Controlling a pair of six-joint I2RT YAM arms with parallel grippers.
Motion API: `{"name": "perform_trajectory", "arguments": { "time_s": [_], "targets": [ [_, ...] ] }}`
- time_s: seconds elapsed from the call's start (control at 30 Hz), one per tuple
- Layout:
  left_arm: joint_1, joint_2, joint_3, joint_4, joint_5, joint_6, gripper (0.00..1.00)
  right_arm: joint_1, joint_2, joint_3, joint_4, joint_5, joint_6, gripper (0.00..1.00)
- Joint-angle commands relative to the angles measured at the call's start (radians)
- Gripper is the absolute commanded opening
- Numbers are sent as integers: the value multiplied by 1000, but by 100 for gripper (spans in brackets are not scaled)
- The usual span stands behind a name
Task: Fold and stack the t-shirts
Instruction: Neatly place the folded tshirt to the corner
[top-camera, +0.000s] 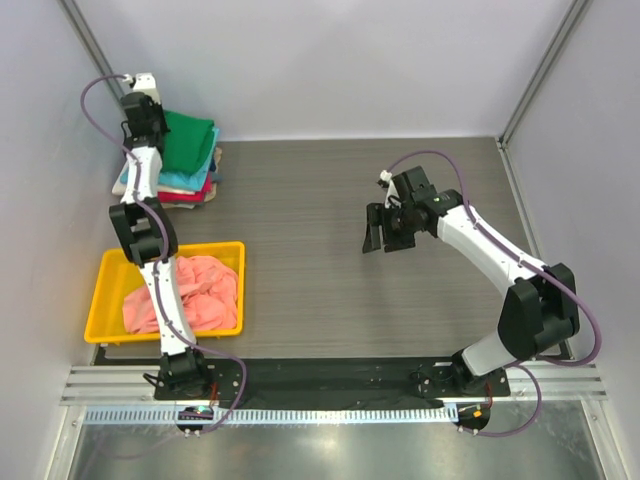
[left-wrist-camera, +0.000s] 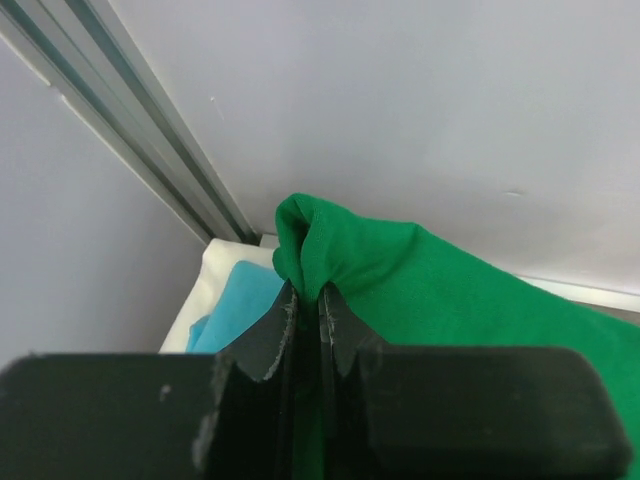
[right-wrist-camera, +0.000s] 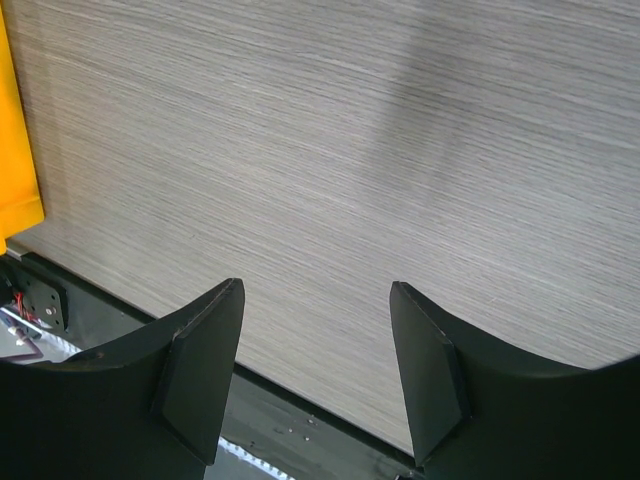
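One eye overhead, one on each wrist.
The top camera looks down from behind my bases over the whole table (top-camera: 330, 230). My left wrist view sits close on the green shirt (left-wrist-camera: 450, 290); my right looks down on tabletop and the tray (right-wrist-camera: 12, 150) edge, both also seen from above.

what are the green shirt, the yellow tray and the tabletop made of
The green shirt: soft matte knit cloth, likely cotton; it puckers where the left gripper pinches it. The yellow tray: smooth rigid plastic by its look, with even moulded rims. The tabletop: grey wood-grain finish, probably laminate; fine straight streaks.
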Motion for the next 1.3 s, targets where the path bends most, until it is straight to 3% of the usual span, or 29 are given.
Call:
{"name": "perform_trajectory", "arguments": {
  "time_s": [0.0,0.17,0.27,0.3,0.33,0.43,0.8,0.9,0.93,1.27],
  "targets": [
    [14,13,-11,151,-38,55,6,-4,4,47,4,-7,-12,66],
    [11,9,-92,220,-76,92,8,-4,12,52,3,-7,-14,66],
    [24,-16,-158,236,-82,62,15,-5,16,56,1,-7,-14,66],
    [26,-25,-192,241,-70,58,19,-4,21,58,1,-7,-14,66],
    [29,-49,-210,246,-62,58,32,-4,21,61,0,-8,-14,66],
    [31,-97,-266,263,-46,45,54,-4,25,64,-2,-13,-16,66],
    [26,-256,-487,376,-91,-18,91,-5,-7,66,-3,-33,-16,65],
    [26,-295,-546,407,-104,-53,94,-4,-14,69,-5,-45,-14,65],
    [24,-306,-560,411,-107,-58,99,-5,-16,70,-3,-48,-12,66],
    [14,-436,-749,510,-200,-170,100,-2,-41,69,1,-76,-9,65]
  ]
}}
